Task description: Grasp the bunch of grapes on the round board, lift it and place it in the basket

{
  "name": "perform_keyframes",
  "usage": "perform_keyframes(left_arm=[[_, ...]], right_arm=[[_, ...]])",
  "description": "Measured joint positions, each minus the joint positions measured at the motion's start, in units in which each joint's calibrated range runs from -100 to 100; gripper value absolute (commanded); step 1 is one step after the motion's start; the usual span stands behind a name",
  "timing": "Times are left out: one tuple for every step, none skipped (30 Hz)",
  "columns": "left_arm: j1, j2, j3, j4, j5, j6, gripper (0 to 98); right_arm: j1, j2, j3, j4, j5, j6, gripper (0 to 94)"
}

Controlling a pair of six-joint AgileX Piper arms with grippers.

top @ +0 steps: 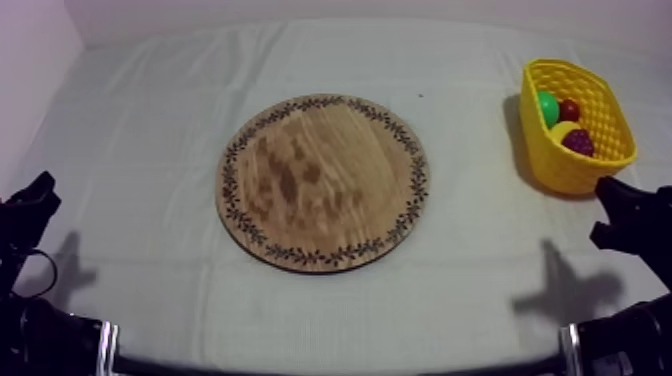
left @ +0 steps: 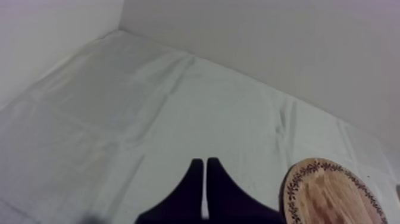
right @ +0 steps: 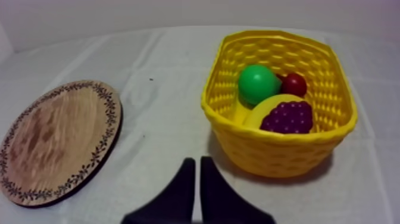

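cloth-covered surface point(top: 150, 120): wooden board point(top: 322, 182) bare, bunch of grapes point(right: 287, 117) in the yellow basket point(right: 280, 155), so the task looks done, nothing left. left gripper point(left: 205, 162) and right gripper point(right: 197, 161) rest narrow, holding nothing.

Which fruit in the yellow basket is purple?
The bunch of grapes, resting against the yellow banana; the pear is green, and the last is the small red fruit.

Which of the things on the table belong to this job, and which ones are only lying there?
Belong to the job: bunch of grapes, already in the basket; wooden board, now bare; yellow basket.

Only lying there, all inside the basket: green fruit; small red fruit; yellow fruit under the grapes.
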State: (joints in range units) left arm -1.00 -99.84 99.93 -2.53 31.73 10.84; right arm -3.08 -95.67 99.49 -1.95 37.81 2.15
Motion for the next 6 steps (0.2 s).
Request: perform_keyframes(left_arm=[[0.0,0.0,0.0,0.00,0.0,0.0,0.0],[0.0,0.0,0.0,0.00,0.0,0.0,0.0],[0.0,0.0,0.0,0.00,0.0,0.0,0.0],[0.0,0.0,0.0,0.00,0.0,0.0,0.0],[0.0,0.0,0.0,0.00,0.0,0.0,0.0],[0.0,0.0,0.0,0.00,0.0,0.0,0.0]], right_arm=[[-0.1,0.0,0.0,0.0,0.0,-0.1,0.5],[-0.2,0.0,0.0,0.0,-0.1,-0.1,0.5],[-0.2,0.0,0.0,0.0,-0.3,0.2,0.5],[-0.2,0.0,0.0,0.1,-0.4,0.7,0.5],[-0.2,0.0,0.0,0.1,-0.4,1.4,0.5],[-0.2,0.0,0.1,0.1,-0.4,2.3,0.5]])
